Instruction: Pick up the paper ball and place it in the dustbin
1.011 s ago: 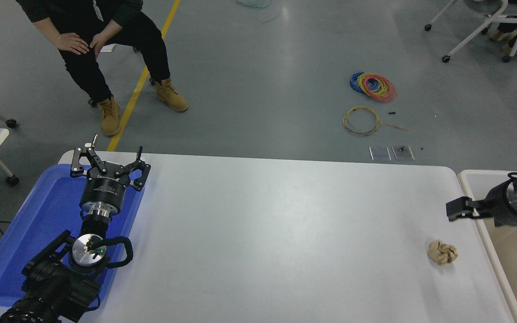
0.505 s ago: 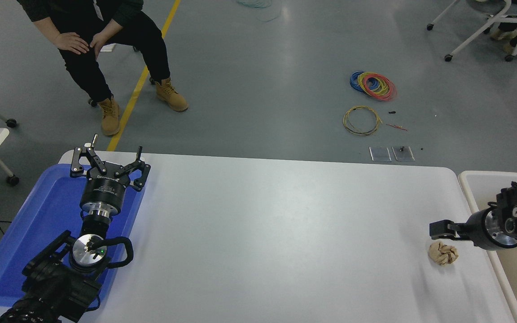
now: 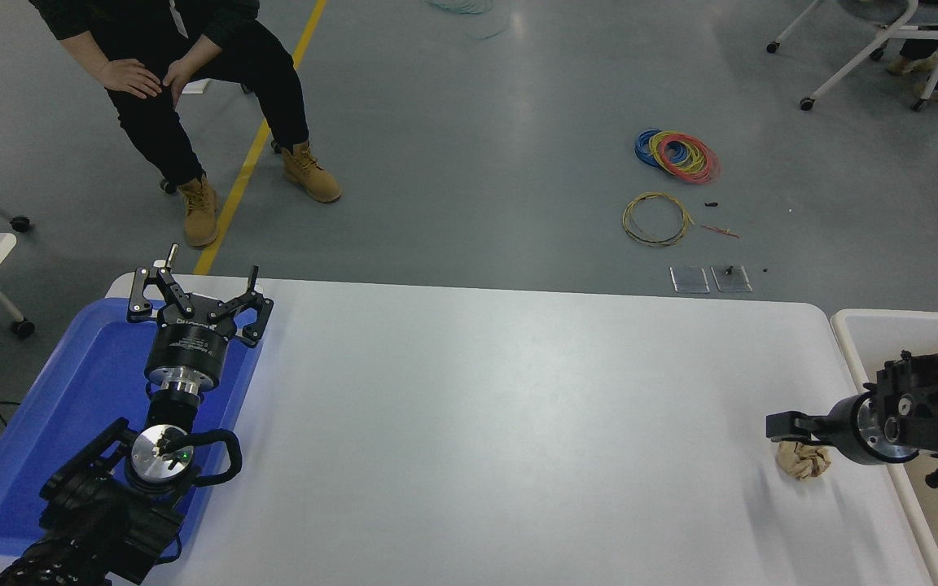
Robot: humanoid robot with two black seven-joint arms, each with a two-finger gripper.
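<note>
The right gripper (image 3: 786,426) is reaching in from 3 o'clock and overlapping the top of the ball (image 3: 803,461), which is lying on the table (image 3: 477,423) near the right edge; its fingers are seen edge-on, so their spread cannot be told. The bin (image 3: 852,330), cut off at right, is showing only bare cream floor. The left gripper (image 3: 196,297) is resting wide open, holding nothing, over the tray (image 3: 70,391) at 8 o'clock.

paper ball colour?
Tan-beige, crumpled; the paper ball shows in the head view, near the table's right edge.
</note>
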